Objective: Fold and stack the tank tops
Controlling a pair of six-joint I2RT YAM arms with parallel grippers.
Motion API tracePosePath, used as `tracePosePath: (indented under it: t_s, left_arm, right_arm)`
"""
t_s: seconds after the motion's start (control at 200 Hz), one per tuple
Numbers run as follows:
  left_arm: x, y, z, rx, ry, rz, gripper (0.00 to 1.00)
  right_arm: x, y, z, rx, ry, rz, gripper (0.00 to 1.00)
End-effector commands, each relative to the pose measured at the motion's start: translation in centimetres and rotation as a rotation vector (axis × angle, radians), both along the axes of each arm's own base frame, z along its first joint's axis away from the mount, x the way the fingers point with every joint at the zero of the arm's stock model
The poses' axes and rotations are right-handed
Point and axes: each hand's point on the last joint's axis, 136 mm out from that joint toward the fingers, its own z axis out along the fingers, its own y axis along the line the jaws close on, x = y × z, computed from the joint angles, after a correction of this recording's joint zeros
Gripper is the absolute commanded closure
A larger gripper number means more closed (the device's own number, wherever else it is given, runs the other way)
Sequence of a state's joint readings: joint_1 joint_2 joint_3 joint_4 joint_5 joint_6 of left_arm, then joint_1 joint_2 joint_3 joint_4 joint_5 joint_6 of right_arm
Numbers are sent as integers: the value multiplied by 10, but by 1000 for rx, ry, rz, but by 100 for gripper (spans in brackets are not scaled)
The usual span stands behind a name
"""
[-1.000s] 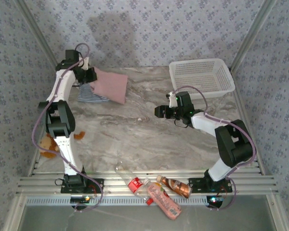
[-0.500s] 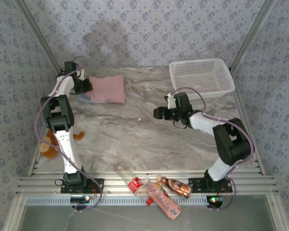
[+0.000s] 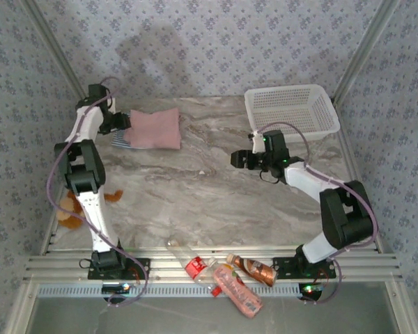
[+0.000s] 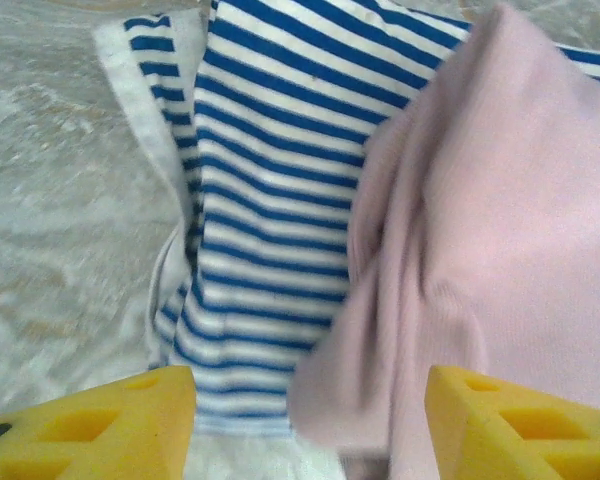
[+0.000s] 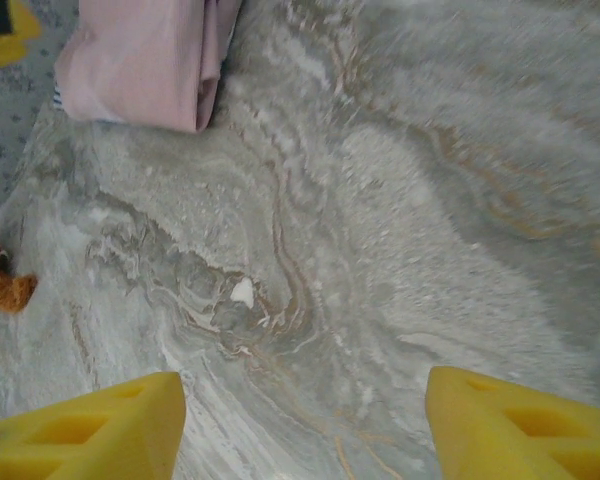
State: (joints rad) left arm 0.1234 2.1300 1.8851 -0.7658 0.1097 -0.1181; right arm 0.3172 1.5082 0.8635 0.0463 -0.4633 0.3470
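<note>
Stacking looks done: pink tank top (image 3: 157,128) lies over striped tank top (image 4: 270,200). Released and empty are left pincer (image 4: 305,400) and right pincer (image 5: 305,400); next, both should retreat.

Grey marble-look table (image 3: 195,195): white basket (image 3: 292,111) in the far right corner, striped top (image 3: 122,142) flat well left of the basket, pink top (image 3: 155,129) lying over most of it, brown plush toy (image 3: 71,210) further left, nearer edge.
</note>
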Motion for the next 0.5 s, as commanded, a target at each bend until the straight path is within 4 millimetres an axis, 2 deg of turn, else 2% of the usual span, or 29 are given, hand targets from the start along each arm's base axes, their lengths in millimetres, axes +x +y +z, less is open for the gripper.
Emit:
tracePosePath:
  t_s: [0.0, 0.09, 0.115, 0.245, 0.32, 0.35, 0.385, 0.415, 0.5]
  left_arm:
    - [-34, -12, 51, -45, -67, -5, 37]
    - [-63, -27, 57, -100, -95, -18, 35]
    - [-71, -30, 61, -105, -114, -16, 32]
    - [-110, -49, 57, -137, -181, -24, 25]
    - [-131, -55, 38, -98, -153, -30, 23]
    - [-139, -55, 29, -84, -149, -26, 23]
    - [-147, -54, 19, -72, -160, -16, 22]
    - [-152, -51, 11, -53, -165, -1, 16]
    - [-159, -43, 0, 6, -216, 13, 13]
  right_arm:
    - [3, -26, 25, -66, -70, -26, 30]
    - [3, -53, 28, -134, -76, -87, 27]
    - [2, -61, 28, -152, -81, -101, 26]
    - [1, -109, 31, -240, -125, -229, 23]
    - [3, -138, 32, -252, -156, -332, 21]
    - [2, -147, 31, -255, -165, -362, 15]
    - [3, -160, 31, -293, -190, -391, 12]
    - [2, -166, 30, -317, -202, -399, 10]
    - [-1, -181, 20, -369, -208, -425, 8]
